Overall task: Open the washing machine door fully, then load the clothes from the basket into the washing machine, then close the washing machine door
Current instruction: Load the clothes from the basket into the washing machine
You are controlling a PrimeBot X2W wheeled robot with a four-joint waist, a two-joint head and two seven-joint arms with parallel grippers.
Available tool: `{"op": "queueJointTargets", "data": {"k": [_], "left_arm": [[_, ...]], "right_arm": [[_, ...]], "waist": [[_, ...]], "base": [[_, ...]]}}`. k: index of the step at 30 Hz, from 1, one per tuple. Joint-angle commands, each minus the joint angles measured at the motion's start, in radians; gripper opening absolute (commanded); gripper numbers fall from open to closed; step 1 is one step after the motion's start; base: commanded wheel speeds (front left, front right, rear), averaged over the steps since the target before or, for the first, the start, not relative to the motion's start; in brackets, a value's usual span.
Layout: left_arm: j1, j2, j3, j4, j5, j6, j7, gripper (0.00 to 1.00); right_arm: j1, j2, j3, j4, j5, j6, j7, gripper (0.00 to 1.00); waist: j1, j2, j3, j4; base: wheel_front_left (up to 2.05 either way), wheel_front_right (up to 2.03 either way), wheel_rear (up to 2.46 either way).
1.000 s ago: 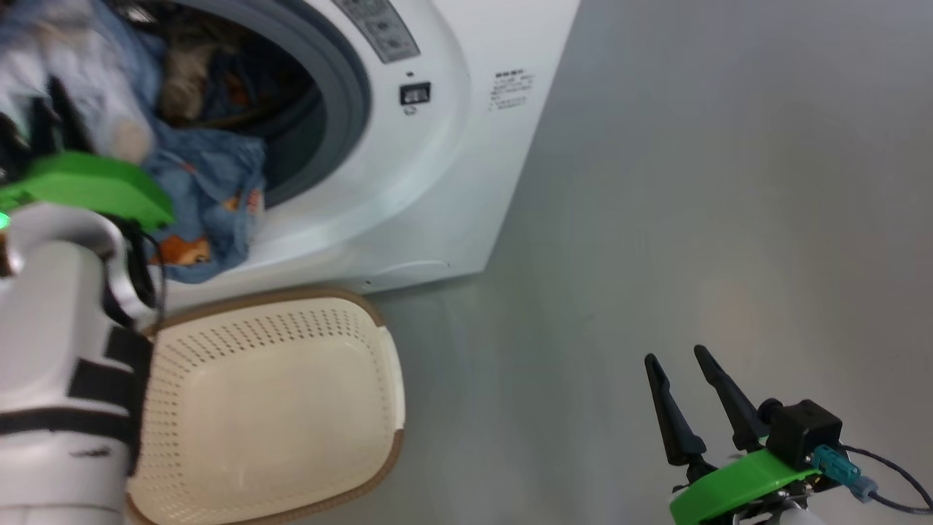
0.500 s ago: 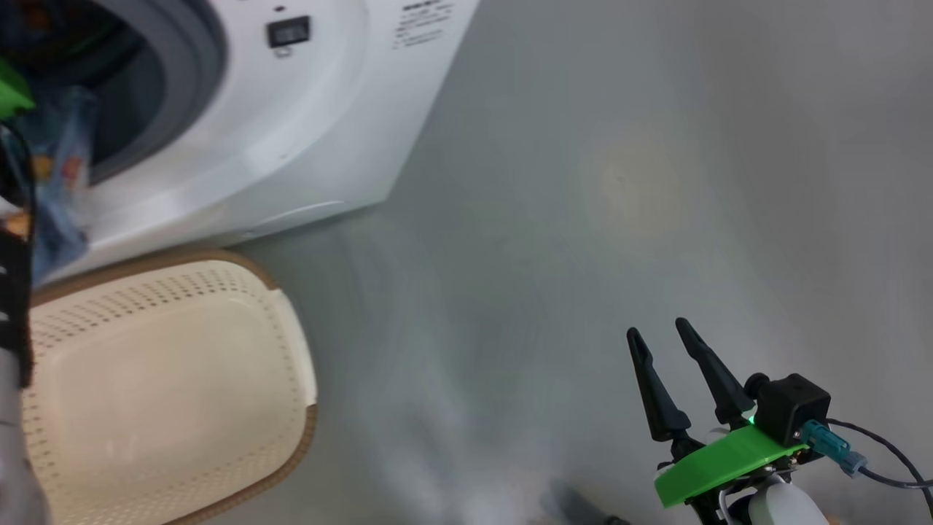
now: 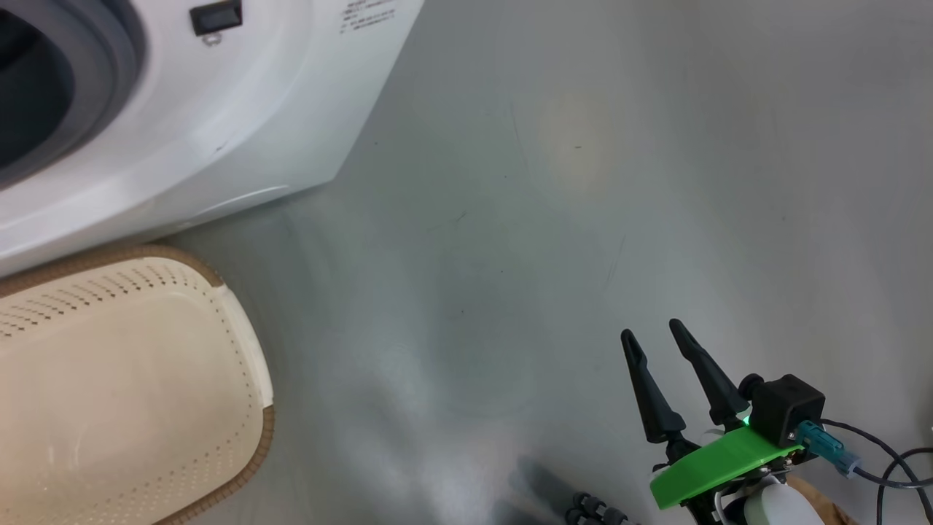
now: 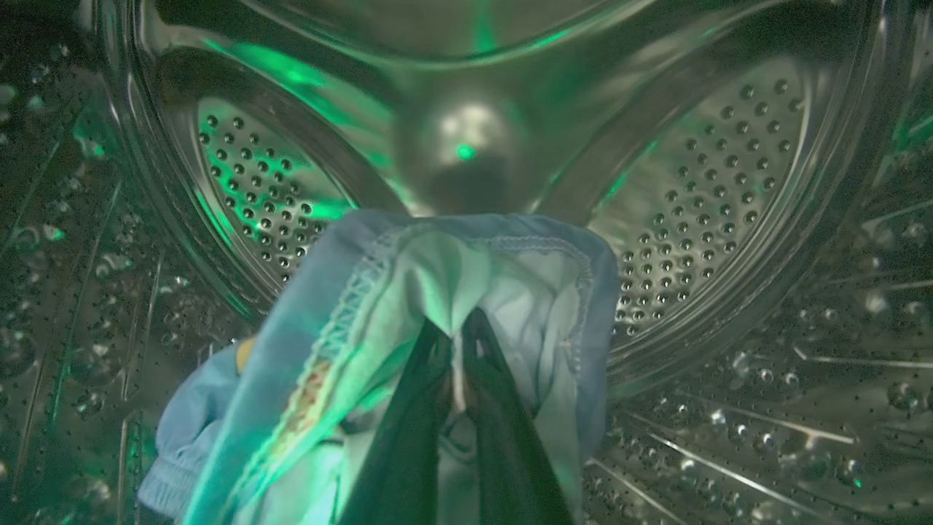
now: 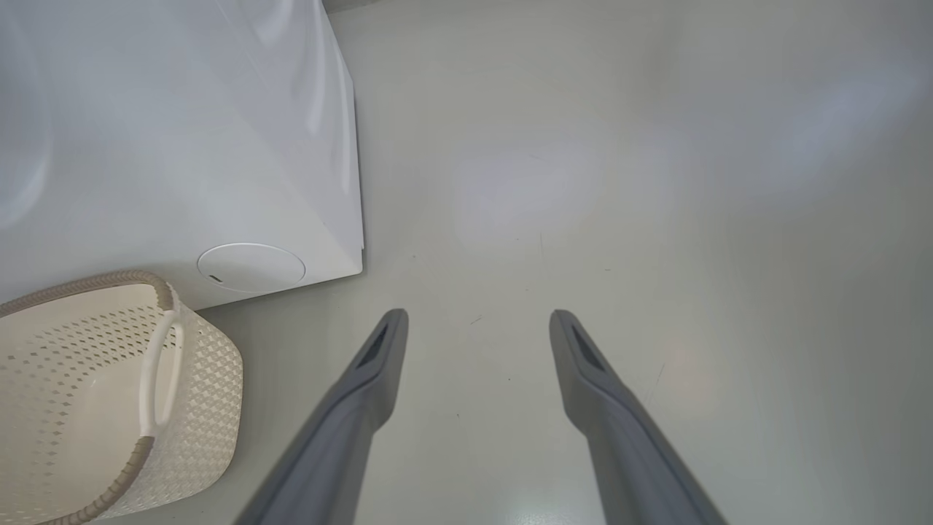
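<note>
Inside the perforated steel drum [image 4: 700, 189] of the white washing machine [image 3: 168, 124], my left gripper [image 4: 455, 332] is shut on the light-blue clothes [image 4: 379, 321], which drape around its dark fingers. The cream-white basket [image 3: 248, 408] with its brown rim stands on the floor in front of the washer, with nothing visible inside it [image 5: 146, 452]. My right gripper [image 3: 652, 339] hangs open over bare floor to the right, its two fingers well apart [image 5: 477, 324]. The washer's door is out of view.
Grey floor [image 3: 583, 182] stretches right of the washer. The machine's front corner [image 5: 357, 248] and a round cover [image 5: 251, 267] lie left of my right gripper. A cable [image 3: 885, 456] trails at the lower right.
The head camera has swung right, shifting the washer and basket leftward and taking my left arm and the hanging clothes out of its view. My right gripper has shifted a little and sits slightly lower.
</note>
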Motion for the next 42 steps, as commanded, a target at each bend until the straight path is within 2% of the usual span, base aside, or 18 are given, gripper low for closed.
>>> {"op": "queueJointTargets", "data": {"k": [1, 6, 8, 12, 13, 14, 23, 30, 37, 42], "left_arm": [[-0.025, 0.039, 0.011, -0.041, 0.021, 0.001, -0.006, 0.0], [-0.023, 0.025, 0.008, 0.008, 0.04, 0.01, -0.006, 0.0], [-0.015, 0.02, 0.002, 0.068, 0.047, 0.017, -0.006, 0.21], [-0.012, 0.001, 0.005, 0.135, 0.046, 0.048, -0.006, 0.55], [-0.011, -0.005, 0.002, 0.151, 0.047, 0.05, -0.006, 0.8], [-0.01, -0.012, -0.001, 0.166, 0.048, 0.053, -0.006, 0.98], [0.0, -0.073, -0.018, 0.258, 0.043, 0.076, -0.006, 1.0], [0.057, -0.135, -0.017, 0.246, 0.023, 0.085, -0.006, 1.0], [0.215, -0.203, -0.016, 0.11, 0.006, 0.058, -0.006, 1.0], [0.414, -0.245, -0.036, -0.058, -0.013, 0.025, -0.006, 1.0]], "right_arm": [[0.006, -0.013, 0.014, -0.017, -0.003, 0.002, -0.006, 1.0], [0.002, -0.013, 0.013, -0.014, -0.009, 0.002, -0.006, 1.0], [0.003, -0.013, 0.016, -0.013, -0.009, 0.002, -0.006, 1.0], [0.001, -0.013, 0.009, -0.012, -0.014, 0.002, -0.006, 1.0], [-0.001, -0.013, 0.009, -0.012, -0.017, 0.002, -0.006, 1.0], [-0.002, -0.013, 0.008, -0.012, -0.021, 0.002, -0.006, 1.0], [-0.01, -0.013, -0.007, -0.018, -0.046, 0.002, -0.006, 1.0], [-0.004, -0.013, -0.029, -0.018, -0.058, 0.002, -0.006, 1.0], [-0.002, -0.013, -0.052, -0.016, -0.066, 0.002, -0.006, 1.0], [0.007, -0.013, -0.069, -0.013, -0.082, 0.002, -0.006, 1.0]], "waist": [[0.0, 0.0, 0.01, -0.004], [0.0, 0.0, 0.016, 0.002], [0.0, 0.0, 0.014, 0.01], [0.0, 0.0, 0.003, 0.036], [0.0, 0.0, -0.001, 0.042], [0.0, 0.0, -0.007, 0.049], [0.0, 0.0, -0.045, 0.107], [0.0, 0.0, -0.084, 0.167], [0.0, 0.0, -0.148, 0.237], [0.0, 0.0, -0.199, 0.291]], "base": [[0.0, 0.0, 0.0], [0.0, 0.0, 0.0], [0.0, 0.0, 0.0], [0.0, 0.0, 0.0], [0.0, 0.0, 0.0], [0.0, 0.0, 0.0], [0.0, 0.0, 0.0], [0.0, 0.0, 0.0], [0.0, 0.0, 0.0], [0.0, 0.0, 0.0]]}}
